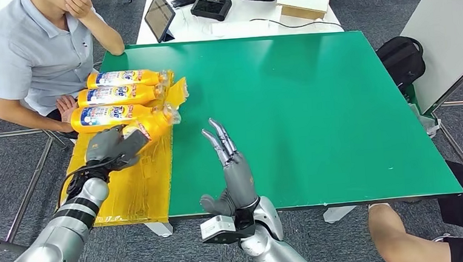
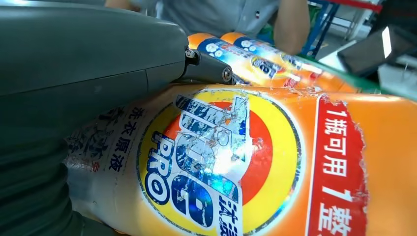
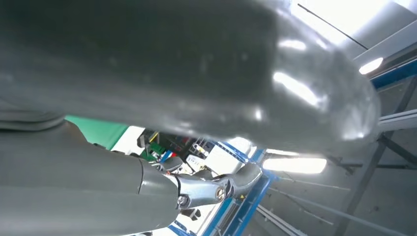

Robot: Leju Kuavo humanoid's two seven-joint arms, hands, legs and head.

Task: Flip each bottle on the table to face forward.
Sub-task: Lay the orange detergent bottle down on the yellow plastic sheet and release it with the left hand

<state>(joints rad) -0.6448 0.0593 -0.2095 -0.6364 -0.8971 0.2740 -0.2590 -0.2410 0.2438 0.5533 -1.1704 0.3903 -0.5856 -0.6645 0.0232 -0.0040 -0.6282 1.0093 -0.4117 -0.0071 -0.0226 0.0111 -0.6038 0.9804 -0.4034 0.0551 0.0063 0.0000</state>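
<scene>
head view: three orange bottles are laid on their sides at the table's (image 1: 312, 102) 9 o'clock edge, on a yellow sheet (image 1: 135, 185), and a fourth is held up above it. the three are lined up with labels turned up toward the camera, which is judged to be the wanted facing. the fourth bottle (image 1: 150, 128), nearest the robot, is gripped by the left hand (image 1: 113, 147), fingers wrapped around its body, presumably so it can be rolled label-up like the rest. the right hand (image 1: 231, 167) is held upright near the table's 6 o'clock edge, fingers apart and empty, kept out of the work. a person (image 1: 36, 52) is seated at 10 o'clock, just beside the row.

left wrist view: the held bottle's printed label (image 2: 221, 162) is seen close up beside the thumb (image 2: 206, 69), so the grip sits on the body, not the neck.

right wrist view: the fingers (image 3: 216, 189) are seen extended, with nothing between them.
</scene>
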